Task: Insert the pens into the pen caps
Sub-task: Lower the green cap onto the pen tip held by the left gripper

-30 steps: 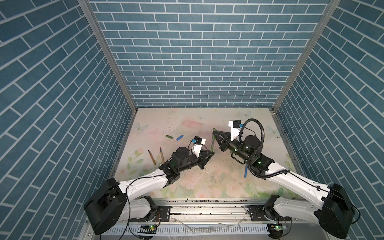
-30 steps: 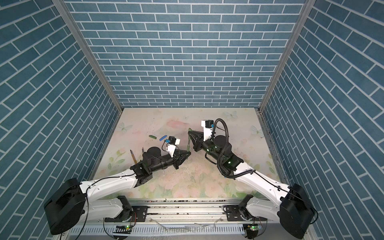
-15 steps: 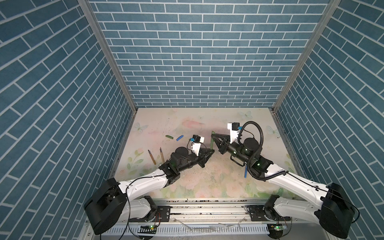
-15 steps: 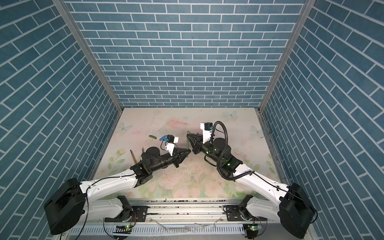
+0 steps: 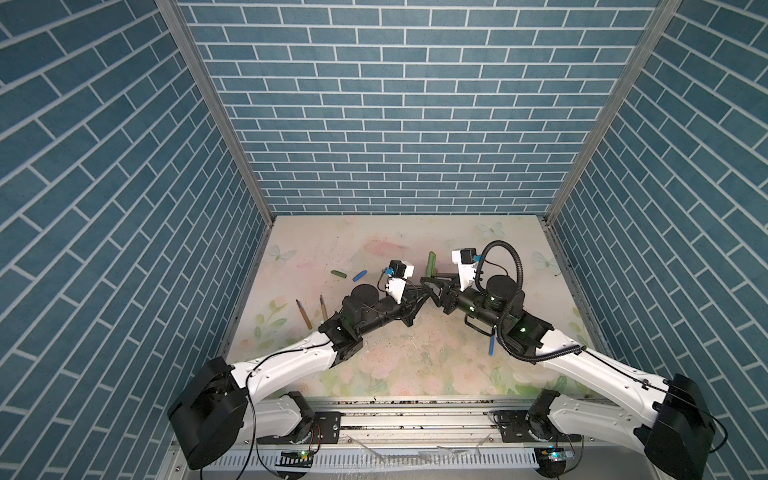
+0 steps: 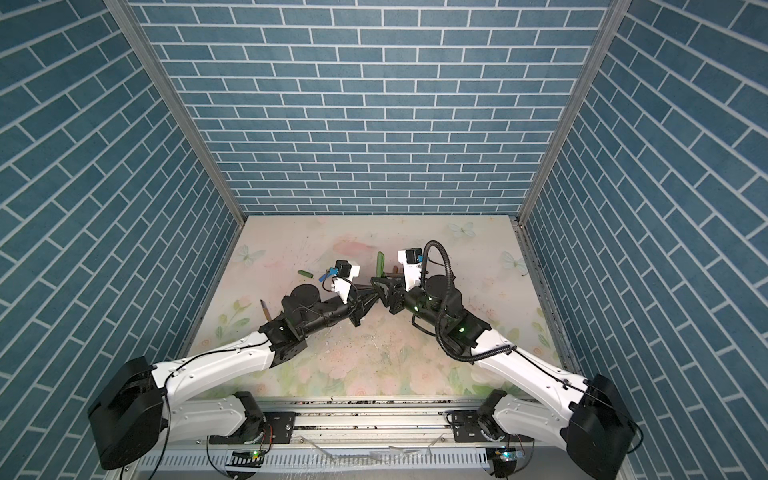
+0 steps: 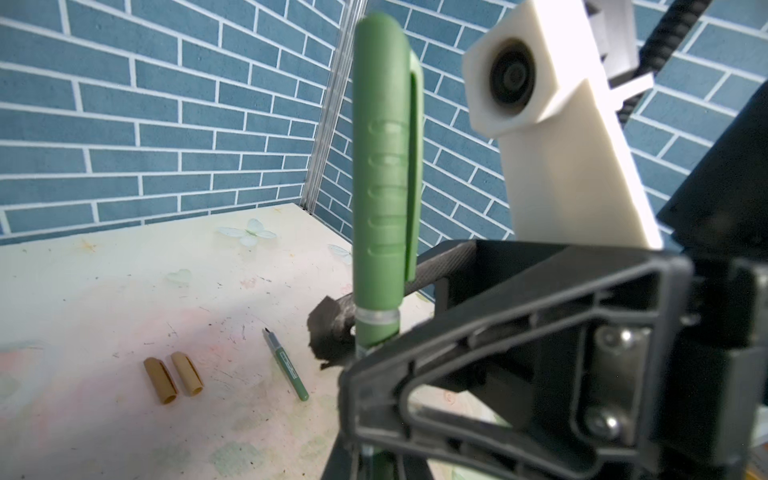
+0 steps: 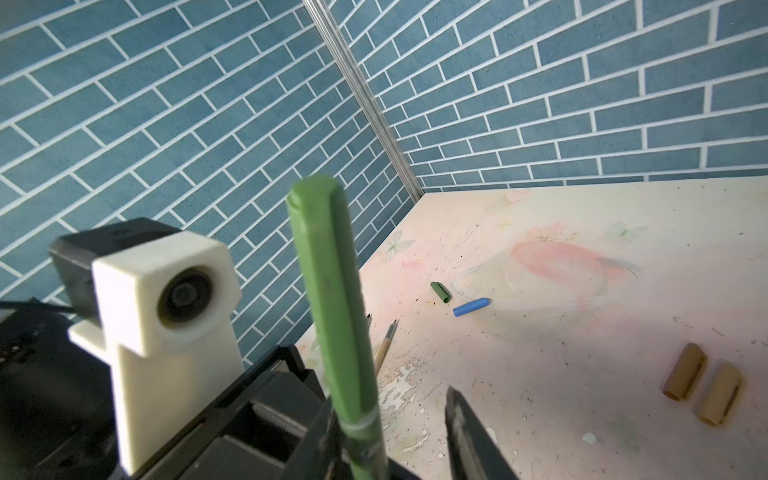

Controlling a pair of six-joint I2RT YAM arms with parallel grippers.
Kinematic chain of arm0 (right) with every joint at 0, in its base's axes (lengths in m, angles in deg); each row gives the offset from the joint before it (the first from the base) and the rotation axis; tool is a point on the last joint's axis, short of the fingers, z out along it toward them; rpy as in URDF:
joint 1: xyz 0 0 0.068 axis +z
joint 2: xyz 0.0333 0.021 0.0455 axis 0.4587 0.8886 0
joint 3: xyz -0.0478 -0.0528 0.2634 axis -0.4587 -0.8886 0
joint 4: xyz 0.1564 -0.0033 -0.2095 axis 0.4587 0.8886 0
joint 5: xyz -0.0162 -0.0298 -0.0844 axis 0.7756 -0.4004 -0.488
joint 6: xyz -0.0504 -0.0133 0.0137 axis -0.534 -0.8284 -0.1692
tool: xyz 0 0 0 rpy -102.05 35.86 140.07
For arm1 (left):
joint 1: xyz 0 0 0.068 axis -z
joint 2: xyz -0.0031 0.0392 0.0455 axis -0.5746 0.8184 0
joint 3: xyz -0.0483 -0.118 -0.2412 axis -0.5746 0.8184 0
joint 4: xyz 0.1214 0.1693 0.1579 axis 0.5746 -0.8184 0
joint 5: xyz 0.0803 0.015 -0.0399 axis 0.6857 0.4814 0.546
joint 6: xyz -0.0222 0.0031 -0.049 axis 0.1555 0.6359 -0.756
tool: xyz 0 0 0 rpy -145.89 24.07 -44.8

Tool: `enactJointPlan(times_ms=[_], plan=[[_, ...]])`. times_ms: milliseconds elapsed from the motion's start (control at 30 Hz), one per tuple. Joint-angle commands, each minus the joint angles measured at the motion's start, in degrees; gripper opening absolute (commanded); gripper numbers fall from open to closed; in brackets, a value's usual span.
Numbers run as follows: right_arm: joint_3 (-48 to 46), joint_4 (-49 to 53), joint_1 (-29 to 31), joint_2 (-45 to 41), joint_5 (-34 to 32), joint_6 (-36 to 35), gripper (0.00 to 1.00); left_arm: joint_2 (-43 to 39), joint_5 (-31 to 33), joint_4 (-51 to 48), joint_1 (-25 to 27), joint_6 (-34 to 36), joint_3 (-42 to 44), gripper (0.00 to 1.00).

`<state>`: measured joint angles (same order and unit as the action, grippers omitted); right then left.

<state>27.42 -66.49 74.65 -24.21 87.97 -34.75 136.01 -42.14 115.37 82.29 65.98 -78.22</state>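
**Left arm.** The left gripper (image 5: 420,295) is clenching the lower barrel of the green pen (image 7: 376,332) and holding it upright over the middle of the table (image 5: 374,249). The green cap (image 7: 384,166) is sitting on the pen's upper end, with its open rim down at the clear ring on the barrel. It appears fully seated, though the tip inside is hidden.

**Right arm.** The right gripper (image 8: 390,415) is standing with its jaws parted at the level of that joint. One finger (image 8: 465,424) is well clear of the pen and the other is just beside it. Nothing is being gripped.

**Governing relation.** The capped pen's long axis is running upright, cap uppermost, between the two grippers, which are facing each other tip to tip in both top views. The pen is lying straight ahead of the right gripper, inside its open jaws. In my judgement that arm should be backing off along its own approach line rather than sideways, so as not to knock the cap. The left arm alone is carrying the pen and is the one placed to set it down.

**Outstanding.** A second green pen (image 7: 286,365) is lying flat near the amber cap (image 7: 160,380) and tan cap (image 7: 187,374), which are side by side on the right arm's side.
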Motion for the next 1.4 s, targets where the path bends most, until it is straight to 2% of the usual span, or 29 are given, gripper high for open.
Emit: enactJointPlan(times_ms=[0,200,367,467,567,667,767,900,1133,1367], plan=[[7.0,12.2,0.0,-2.6,-1.4,-5.5,0.47,0.5,-0.2,-1.1,0.1,5.1,-0.4,0.0],[14.9,21.1,-0.4,-1.1,-3.7,-9.6,0.48,1.0,-1.7,-2.4,0.1,6.5,-0.8,0.0],[18.6,22.6,-0.9,1.8,-5.2,-9.8,0.47,0.6,-2.1,-2.3,0.1,6.5,-0.8,0.0],[19.6,22.6,-0.9,3.2,-4.8,-9.6,0.42,0.4,-2.1,-2.1,0.1,6.5,-0.8,0.0],[19.3,22.5,-1.0,3.4,-4.7,-9.2,0.34,0.3,-2.2,-2.3,0.1,6.6,-0.9,0.0],[18.5,21.9,-0.9,3.1,-4.5,-8.3,0.2,0.1,-2.0,-2.3,0.1,6.5,-0.8,0.0],[17.6,20.5,-1.0,3.2,1.3,-7.9,0.11,0.2,-1.1,-1.8,0.1,6.1,-1.1,0.0],[16.0,19.9,-1.0,4.4,5.9,-8.3,0.06,0.4,0.7,0.8,0.1,4.7,-2.1,0.0],[11.3,17.9,-0.9,4.1,5.4,-6.4,0.06,-1.2,3.6,4.1,0.1,3.3,-7.5,0.0],[6.7,13.1,-0.9,6.9,7.7,-3.2,0.07,-1.2,3.5,2.4,-0.2,6.2,-15.3,0.0]])
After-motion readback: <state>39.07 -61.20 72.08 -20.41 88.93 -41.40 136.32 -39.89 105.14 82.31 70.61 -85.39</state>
